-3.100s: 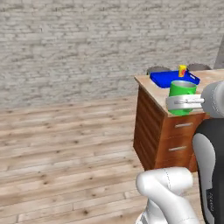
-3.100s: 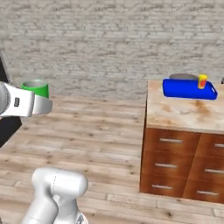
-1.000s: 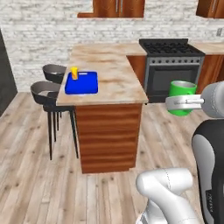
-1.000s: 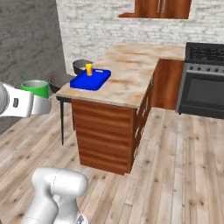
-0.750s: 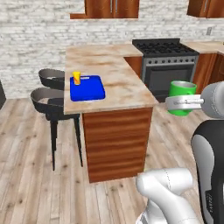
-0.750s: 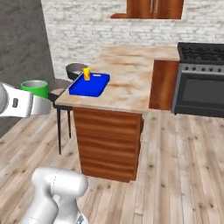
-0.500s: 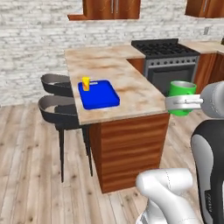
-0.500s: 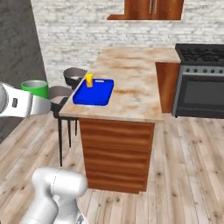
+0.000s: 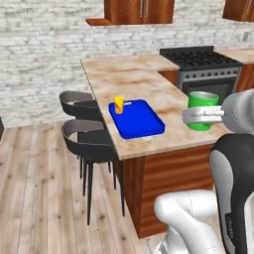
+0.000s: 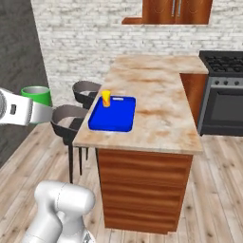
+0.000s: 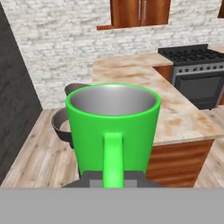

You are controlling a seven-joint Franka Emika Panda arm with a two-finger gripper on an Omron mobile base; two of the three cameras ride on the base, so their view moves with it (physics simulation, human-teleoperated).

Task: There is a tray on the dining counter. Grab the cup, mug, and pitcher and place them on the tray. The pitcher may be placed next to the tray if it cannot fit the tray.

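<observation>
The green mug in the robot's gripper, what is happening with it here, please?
The gripper is shut on the green mug and holds it upright in the air in front of the dining counter. The blue tray lies on that counter, with the yellow cup standing in its far corner. The mug is not yet on the tray. Two dark stools stand beside the counter.

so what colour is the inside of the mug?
Plain grey inside the bright green mug; the hand view shows it best.
</observation>
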